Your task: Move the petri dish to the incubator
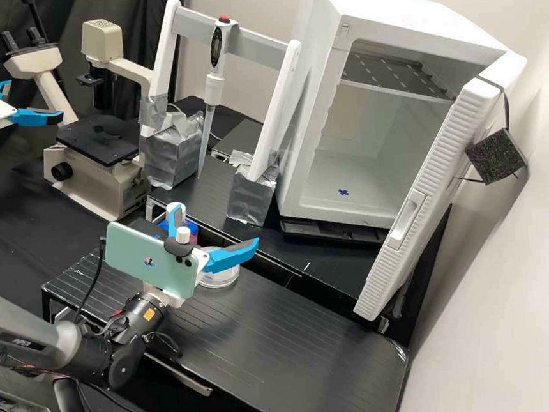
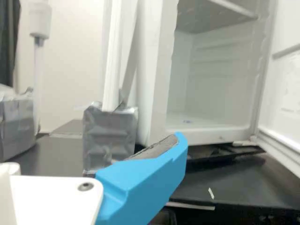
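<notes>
In the high view my gripper [image 1: 216,224] is open above the front black platform, its two blue fingers spread wide. The clear round petri dish [image 1: 220,277] rests on that platform, below the finger nearer the incubator and partly hidden by it. Whether they touch, I cannot tell. The white incubator [image 1: 312,158] stands behind to the right with its door open, a wire shelf high inside and a small blue mark on its floor. In the wrist view one blue finger of the gripper [image 2: 143,180] shows, and the open incubator [image 2: 159,93] stands beyond it.
A pipette [image 1: 214,86] hangs from a white frame with silver-taped feet [image 1: 251,195]. A microscope [image 1: 99,144] is at the back left. Blue and pink items [image 1: 191,230] lie behind the gripper. The open incubator door [image 1: 416,213] juts forward. A second arm's gripper [image 1: 6,111] is at the left.
</notes>
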You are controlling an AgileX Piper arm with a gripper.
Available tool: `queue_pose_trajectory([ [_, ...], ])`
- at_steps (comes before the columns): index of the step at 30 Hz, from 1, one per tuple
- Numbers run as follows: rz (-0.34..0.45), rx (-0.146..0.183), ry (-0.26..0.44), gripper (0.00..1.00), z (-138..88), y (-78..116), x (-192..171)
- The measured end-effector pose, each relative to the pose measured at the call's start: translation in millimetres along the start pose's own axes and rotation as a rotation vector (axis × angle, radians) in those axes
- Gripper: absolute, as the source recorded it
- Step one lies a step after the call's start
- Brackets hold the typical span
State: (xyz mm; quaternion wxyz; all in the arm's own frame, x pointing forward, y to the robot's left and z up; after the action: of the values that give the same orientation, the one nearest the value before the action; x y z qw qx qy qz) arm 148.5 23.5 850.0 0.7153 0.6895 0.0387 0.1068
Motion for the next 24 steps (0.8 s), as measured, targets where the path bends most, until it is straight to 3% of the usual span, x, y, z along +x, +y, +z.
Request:
queue_pose_trajectory([
  [6, -0.075, -0.01, -0.027, 1.0, 7.8, -4.6, -1.6],
  [18, -0.157, 0.027, -0.102, 1.0, 26.7, -13.3, -0.1],
  [24, -0.195, 0.012, -0.111, 1.0, 31.5, -19.5, 2.2],
])
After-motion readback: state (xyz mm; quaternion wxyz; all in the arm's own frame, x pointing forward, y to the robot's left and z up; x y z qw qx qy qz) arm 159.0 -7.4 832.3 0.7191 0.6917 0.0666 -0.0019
